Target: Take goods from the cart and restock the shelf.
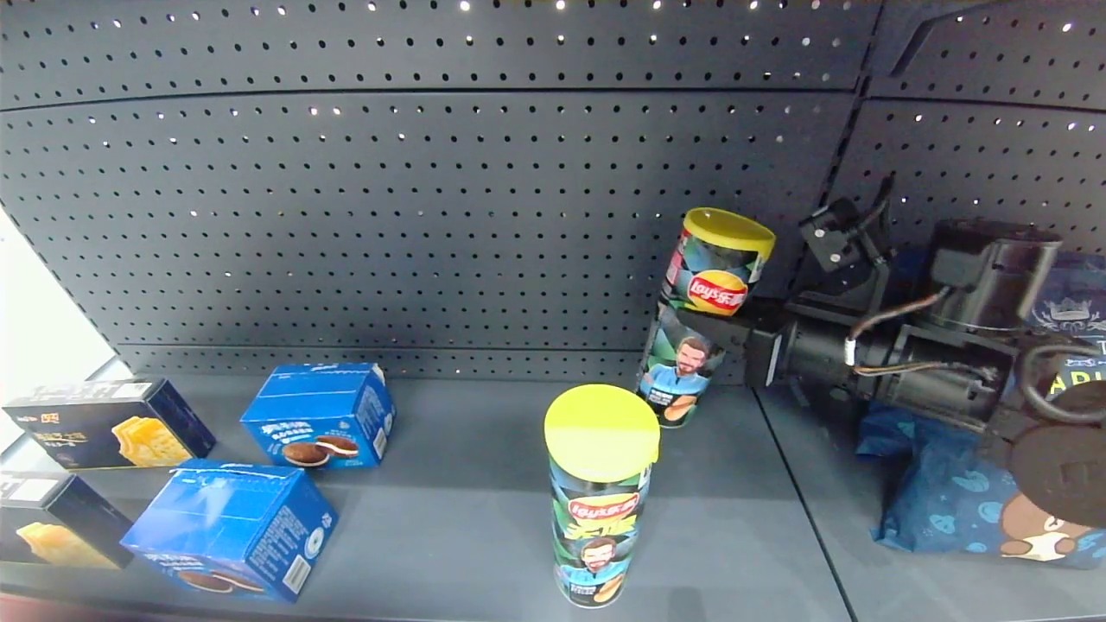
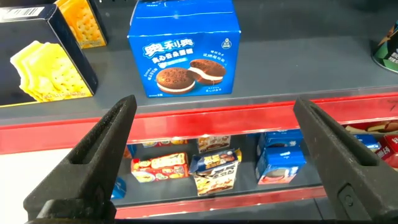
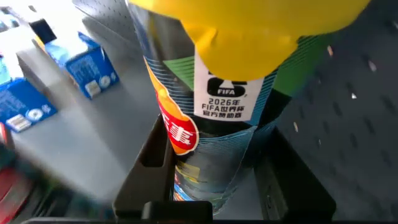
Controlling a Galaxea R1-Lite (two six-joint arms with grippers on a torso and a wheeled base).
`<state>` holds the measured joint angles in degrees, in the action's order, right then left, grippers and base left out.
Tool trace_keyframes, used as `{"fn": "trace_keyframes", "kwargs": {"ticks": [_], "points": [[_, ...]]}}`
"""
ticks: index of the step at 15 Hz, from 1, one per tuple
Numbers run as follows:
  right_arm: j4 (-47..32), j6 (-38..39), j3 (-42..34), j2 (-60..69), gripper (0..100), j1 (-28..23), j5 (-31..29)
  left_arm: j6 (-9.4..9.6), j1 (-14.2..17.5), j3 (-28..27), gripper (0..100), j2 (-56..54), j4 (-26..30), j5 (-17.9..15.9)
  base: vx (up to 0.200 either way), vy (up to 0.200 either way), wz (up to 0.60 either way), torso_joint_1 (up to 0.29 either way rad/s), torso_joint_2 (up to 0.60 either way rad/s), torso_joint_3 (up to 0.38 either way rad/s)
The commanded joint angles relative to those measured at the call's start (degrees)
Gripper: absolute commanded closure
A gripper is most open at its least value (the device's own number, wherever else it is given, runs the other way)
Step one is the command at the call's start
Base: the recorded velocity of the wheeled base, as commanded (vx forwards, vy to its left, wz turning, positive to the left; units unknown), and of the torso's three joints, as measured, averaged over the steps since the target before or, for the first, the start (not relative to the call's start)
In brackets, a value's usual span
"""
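Yellow-lidded chip can (image 1: 717, 259), centre right of frame, tilted, clamped in right jaws at back of shelf (image 1: 449, 501). Left jaws spread wide, empty, facing blue cookie box (image 2: 184, 53).

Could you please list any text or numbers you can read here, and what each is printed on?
"2026": on the chip can in the right gripper.
Brand logo: on the front can.
Brand characters: on the blue cookie box.
Dark cracker box: print too small to read.
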<state>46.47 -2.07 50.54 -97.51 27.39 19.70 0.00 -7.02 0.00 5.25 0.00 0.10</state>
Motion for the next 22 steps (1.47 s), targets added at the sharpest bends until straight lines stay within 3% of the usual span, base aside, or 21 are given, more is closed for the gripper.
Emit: {"fn": "trace_keyframes", "kwargs": {"ticks": [1,12,22], "points": [[-0.8,-0.2,7.3,-7.8,100,-0.1,1.7,0.0,0.0,0.0,0,0.1,0.0,0.0,0.0,0.0,0.0,0.0,0.0,0.0],[-2.1,-3.0,14.8,-16.0,100,2.1,3.9,0.0,0.0,0.0,0,0.1,0.0,0.0,0.0,0.0,0.0,0.0,0.0,0.0],[-3.0,-5.8,14.8,-17.0,100,2.0,4.0,0.0,0.0,0.0,0,0.1,0.0,0.0,0.0,0.0,0.0,0.0,0.0,0.0]]}}
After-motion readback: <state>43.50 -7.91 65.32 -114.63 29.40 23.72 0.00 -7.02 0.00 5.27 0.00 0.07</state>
